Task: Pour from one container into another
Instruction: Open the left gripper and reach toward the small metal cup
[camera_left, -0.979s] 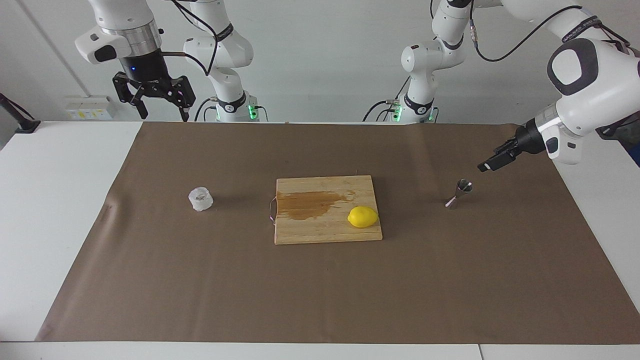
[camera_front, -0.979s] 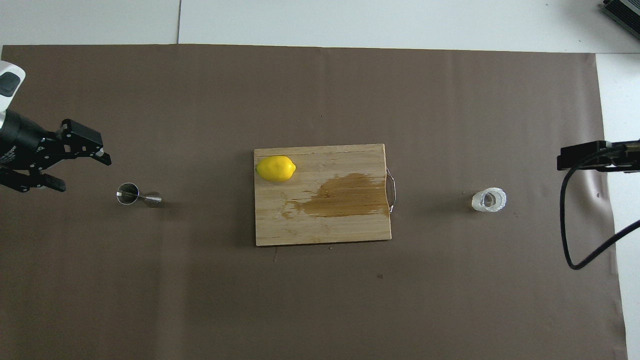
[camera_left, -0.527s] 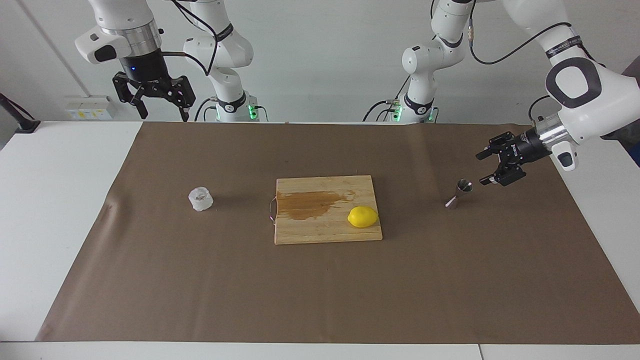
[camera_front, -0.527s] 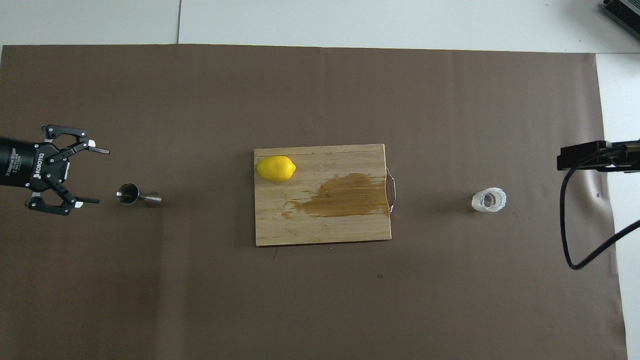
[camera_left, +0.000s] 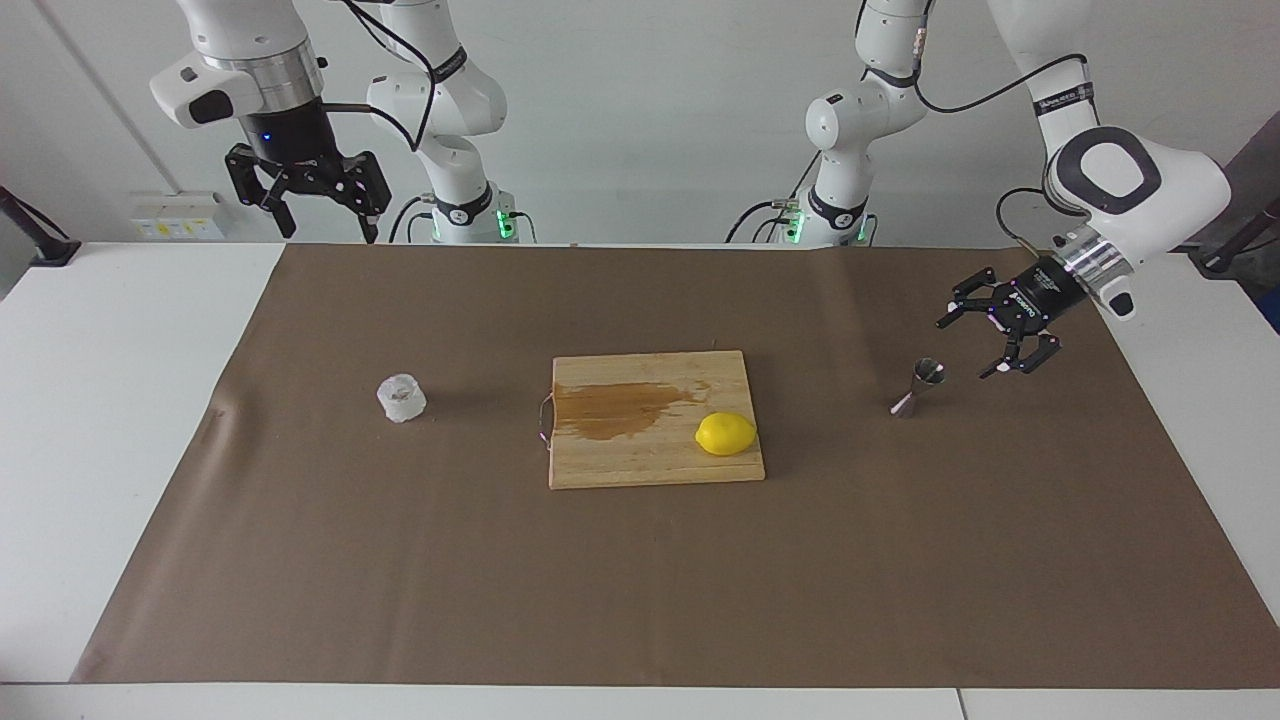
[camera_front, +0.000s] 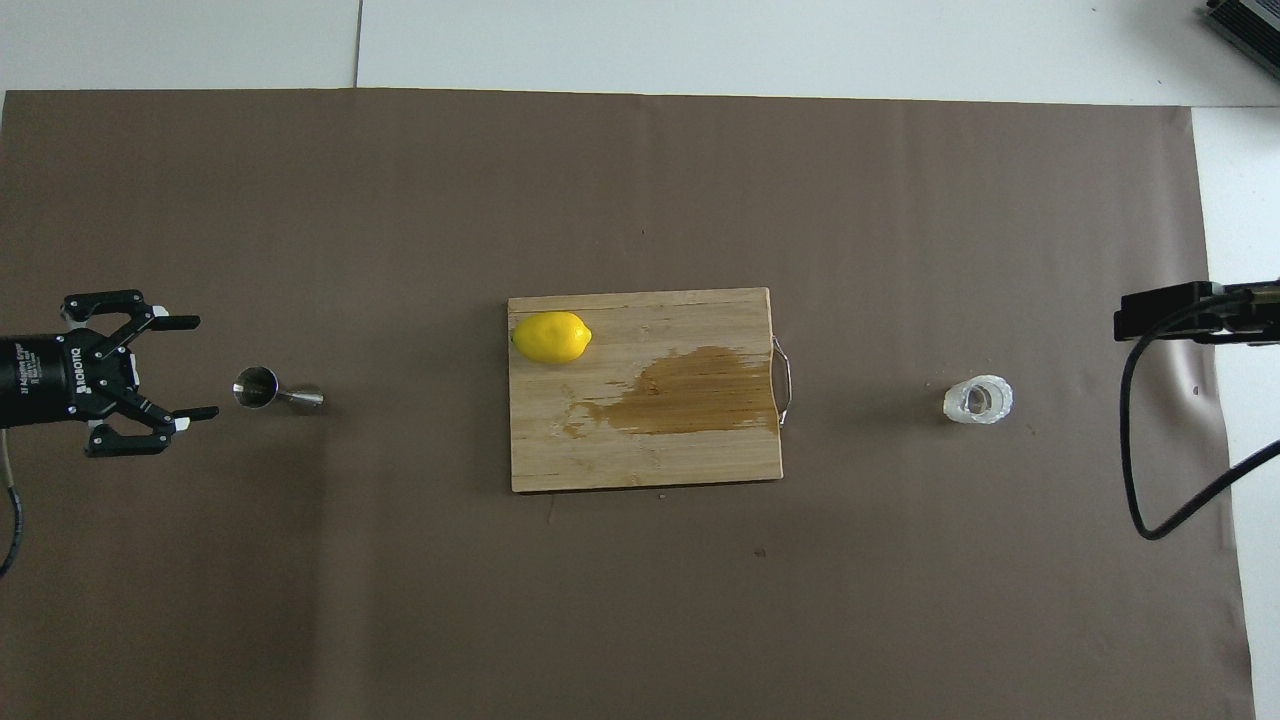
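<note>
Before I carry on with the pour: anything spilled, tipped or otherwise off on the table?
Yes: a dark wet-looking stain spreads over the cutting board, from its middle to the handle end, away from the lemon. The jigger and clear cup stand upright on the brown mat, untouched by the left gripper or right gripper.

Yellow lemon (camera_left: 726, 434), tan wood board (camera_left: 655, 465) w/ dark stain, brown mat (camera_left: 640, 580).

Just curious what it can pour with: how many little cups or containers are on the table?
2: clear cup toward the right arm's end, steel jigger toward the left arm's end. None seems hidden.
</note>
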